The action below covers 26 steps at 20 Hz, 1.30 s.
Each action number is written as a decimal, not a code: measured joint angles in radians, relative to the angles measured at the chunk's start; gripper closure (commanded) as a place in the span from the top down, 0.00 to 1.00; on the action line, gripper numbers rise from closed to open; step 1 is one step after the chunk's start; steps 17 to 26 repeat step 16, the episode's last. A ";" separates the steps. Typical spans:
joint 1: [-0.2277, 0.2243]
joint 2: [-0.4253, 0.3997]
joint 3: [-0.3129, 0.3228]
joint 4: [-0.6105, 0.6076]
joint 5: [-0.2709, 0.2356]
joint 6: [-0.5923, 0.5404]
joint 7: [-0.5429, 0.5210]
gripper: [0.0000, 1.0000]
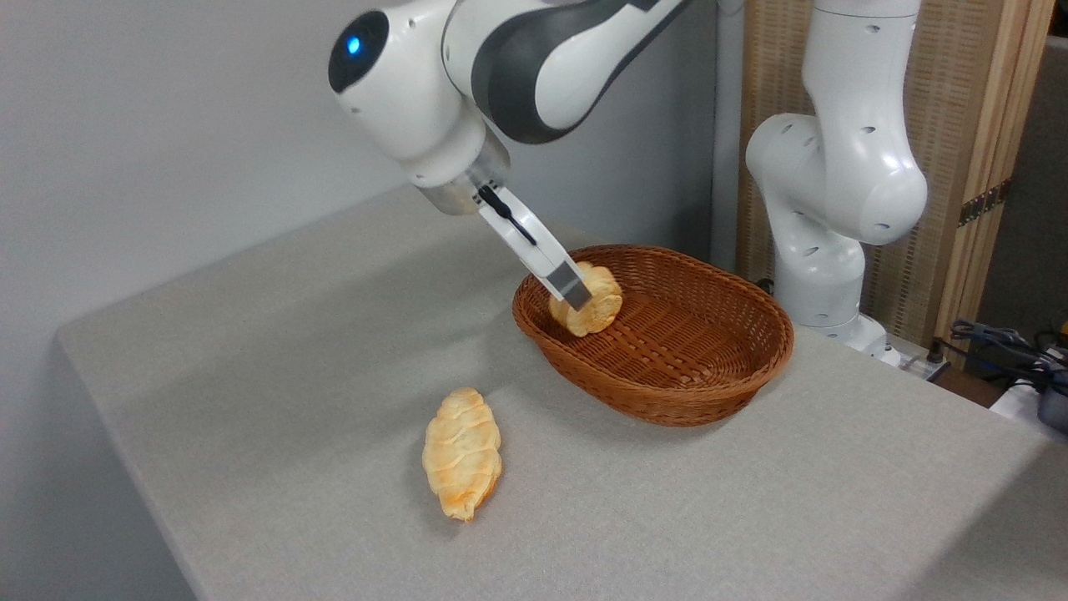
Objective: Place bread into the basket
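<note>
Golden-tan bread (591,307), small and roundish with a lumpy top and paler underside, sits pinched in my gripper (578,294) just right of frame centre. Near finger (567,281) lies flat against its side; far finger hidden behind it. Bread is over the left end of the basket (709,367), inside the rim; contact with the woven floor cannot be told. Basket: reddish-brown wicker, oval, shallow. Longer ridged loaf (461,452) lies on the grey table (250,351), lower centre. No readable writing anywhere.
</note>
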<state>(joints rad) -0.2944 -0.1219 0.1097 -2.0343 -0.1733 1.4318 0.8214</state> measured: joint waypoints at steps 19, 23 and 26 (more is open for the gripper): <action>0.015 0.033 0.087 0.233 0.091 0.367 -0.063 1.00; 0.015 0.033 0.087 0.233 0.091 0.367 -0.063 1.00; 0.015 0.033 0.087 0.233 0.091 0.367 -0.063 1.00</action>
